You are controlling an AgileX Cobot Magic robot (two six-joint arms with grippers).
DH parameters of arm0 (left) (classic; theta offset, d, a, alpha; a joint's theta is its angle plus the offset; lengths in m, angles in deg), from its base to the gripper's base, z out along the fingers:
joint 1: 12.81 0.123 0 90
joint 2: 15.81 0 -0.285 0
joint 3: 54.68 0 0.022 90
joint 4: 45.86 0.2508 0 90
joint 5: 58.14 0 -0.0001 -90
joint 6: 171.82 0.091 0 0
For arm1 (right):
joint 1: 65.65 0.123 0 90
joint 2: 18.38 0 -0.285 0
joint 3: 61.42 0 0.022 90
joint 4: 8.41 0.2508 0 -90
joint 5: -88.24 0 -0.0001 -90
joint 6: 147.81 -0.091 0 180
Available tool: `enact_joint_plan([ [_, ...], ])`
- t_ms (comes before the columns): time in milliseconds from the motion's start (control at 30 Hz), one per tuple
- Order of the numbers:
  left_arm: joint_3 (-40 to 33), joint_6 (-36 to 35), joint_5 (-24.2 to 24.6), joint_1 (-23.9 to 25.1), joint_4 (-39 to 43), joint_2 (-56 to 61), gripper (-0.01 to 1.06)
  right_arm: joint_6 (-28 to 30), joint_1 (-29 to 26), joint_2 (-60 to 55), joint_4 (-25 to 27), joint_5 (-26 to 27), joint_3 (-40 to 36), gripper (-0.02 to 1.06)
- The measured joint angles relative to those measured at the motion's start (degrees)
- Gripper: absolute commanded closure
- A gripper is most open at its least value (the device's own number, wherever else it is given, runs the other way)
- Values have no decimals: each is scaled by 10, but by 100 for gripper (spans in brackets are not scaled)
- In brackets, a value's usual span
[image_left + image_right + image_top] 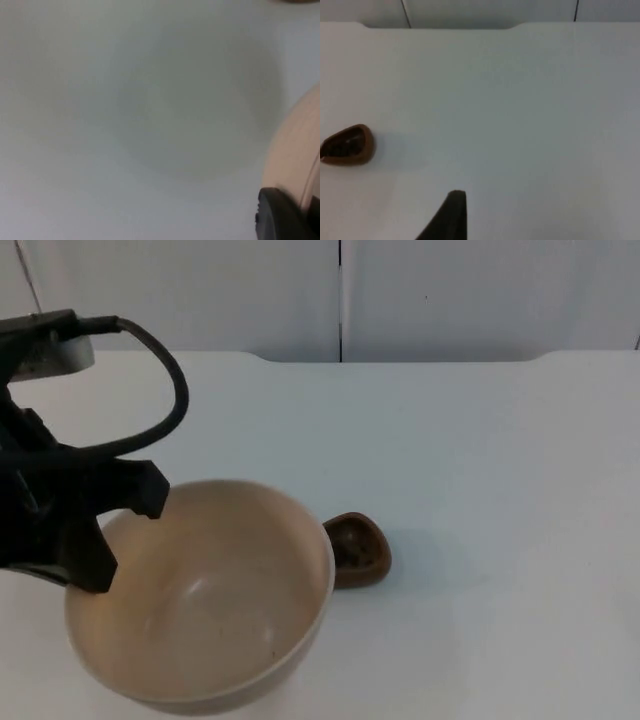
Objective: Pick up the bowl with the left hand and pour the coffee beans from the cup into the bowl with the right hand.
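Holding the cream bowl [200, 595] by its rim, left hand [95, 540] clamped on it above the white bench [480, 460]. Beyond, brown cup [355, 550] of beans standing just beside the bowl. Right hand's [451, 215] fingers: open.

top: overhead, forward | wrists: low | shared: cup [356, 550]

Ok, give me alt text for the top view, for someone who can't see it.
The left gripper holds a cream bowl by its rim, lifted above the white table. A small brown cup of coffee beans stands on the table just beside the bowl.
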Motion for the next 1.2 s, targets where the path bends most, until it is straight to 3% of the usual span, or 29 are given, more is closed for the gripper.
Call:
enact_joint_plan([
  [367, 0, 0, -2, 0, 0, 0, 105, 90, 0, -216, 98, 32, 74, -1],
  [833, 0, 0, -5, 0, -4, 0, 105, 113, 0, -433, 155, 35, 220, 0],
  [1100, 0, 0, -8, 0, -4, 0, 105, 100, 80, -518, 138, 37, 272, 0],
  [1200, 0, 0, -9, 0, -4, 0, 105, 57, 155, -573, 85, 39, 314, 0],
])
